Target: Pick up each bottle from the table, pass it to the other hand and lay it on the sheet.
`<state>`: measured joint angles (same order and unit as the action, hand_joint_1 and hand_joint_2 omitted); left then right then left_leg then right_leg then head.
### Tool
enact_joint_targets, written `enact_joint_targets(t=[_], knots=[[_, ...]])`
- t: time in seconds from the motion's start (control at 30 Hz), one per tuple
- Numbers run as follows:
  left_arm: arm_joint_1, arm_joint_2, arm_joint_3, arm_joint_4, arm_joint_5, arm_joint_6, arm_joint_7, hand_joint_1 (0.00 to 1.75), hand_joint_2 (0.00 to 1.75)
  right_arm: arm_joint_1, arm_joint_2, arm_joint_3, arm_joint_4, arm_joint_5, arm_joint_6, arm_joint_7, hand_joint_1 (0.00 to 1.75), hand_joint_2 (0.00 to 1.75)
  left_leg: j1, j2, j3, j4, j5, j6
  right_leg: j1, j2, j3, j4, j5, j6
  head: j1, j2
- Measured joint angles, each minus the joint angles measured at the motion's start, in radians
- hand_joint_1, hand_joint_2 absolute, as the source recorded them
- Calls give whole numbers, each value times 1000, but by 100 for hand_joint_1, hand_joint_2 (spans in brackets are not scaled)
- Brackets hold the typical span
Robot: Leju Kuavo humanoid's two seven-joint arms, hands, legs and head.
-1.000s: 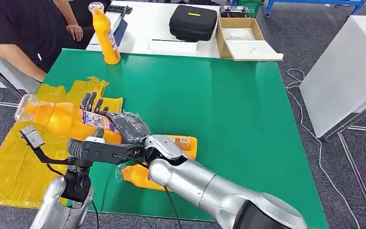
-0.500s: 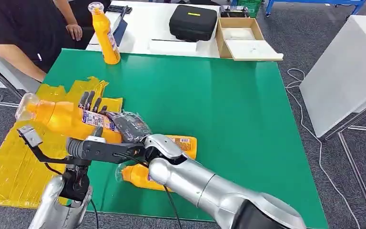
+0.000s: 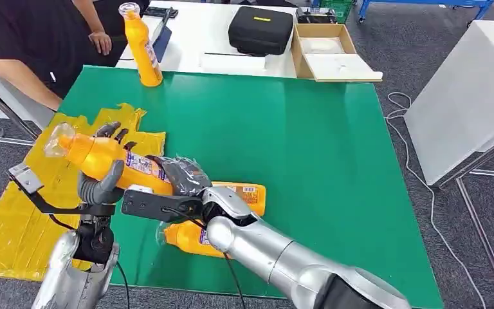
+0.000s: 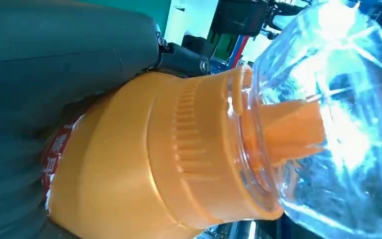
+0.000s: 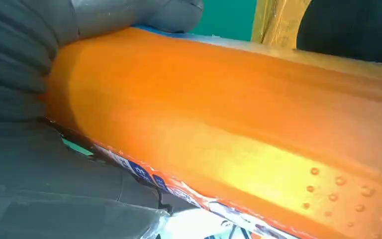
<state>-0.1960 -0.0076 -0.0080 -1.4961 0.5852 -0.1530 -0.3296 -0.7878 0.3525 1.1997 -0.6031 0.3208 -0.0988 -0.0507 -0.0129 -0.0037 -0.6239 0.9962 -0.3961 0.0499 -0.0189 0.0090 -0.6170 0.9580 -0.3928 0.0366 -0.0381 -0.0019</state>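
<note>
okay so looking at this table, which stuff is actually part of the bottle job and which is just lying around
Part of the job:
held bottle, gripped by both the left hand and the right hand
lying bottle near the table's front edge
another lying bottle behind the right arm
upright bottle at the far edge
yellow sheet

Just lying about:
black case
cardboard box
person beside the table

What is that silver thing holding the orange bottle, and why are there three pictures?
It is a robot with two silver arms. One camera sits high on its body, looking down; the other two sit at its wrists, so they see the bottle very close. Both hands are on it: the left hand near the clear cap, the right hand at the other end. On the green table lie two more bottles, another stands at the back, and a yellow sheet waits.
</note>
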Motion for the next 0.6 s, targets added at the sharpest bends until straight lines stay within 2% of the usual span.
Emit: enact_joint_targets(t=[0.33, 0.6], knots=[[-1, -1, 4, 0, -1, 0, 1, 175, 175, 6, 2, -5, 0, 3, 0, -3, 169, 175, 0, 0, 0, 0, 0, 0, 0, 0, 0, 0, 0, 0, -1, 0], [-3, -2, 6, 3, -3, -5, 2, 175, 175, 17, 5, -27, 2, 32, -1, -12, 175, 175, 0, 0, 0, 0, 0, 0, 0, 0, 0, 0, 0, 0, 0, 0]])
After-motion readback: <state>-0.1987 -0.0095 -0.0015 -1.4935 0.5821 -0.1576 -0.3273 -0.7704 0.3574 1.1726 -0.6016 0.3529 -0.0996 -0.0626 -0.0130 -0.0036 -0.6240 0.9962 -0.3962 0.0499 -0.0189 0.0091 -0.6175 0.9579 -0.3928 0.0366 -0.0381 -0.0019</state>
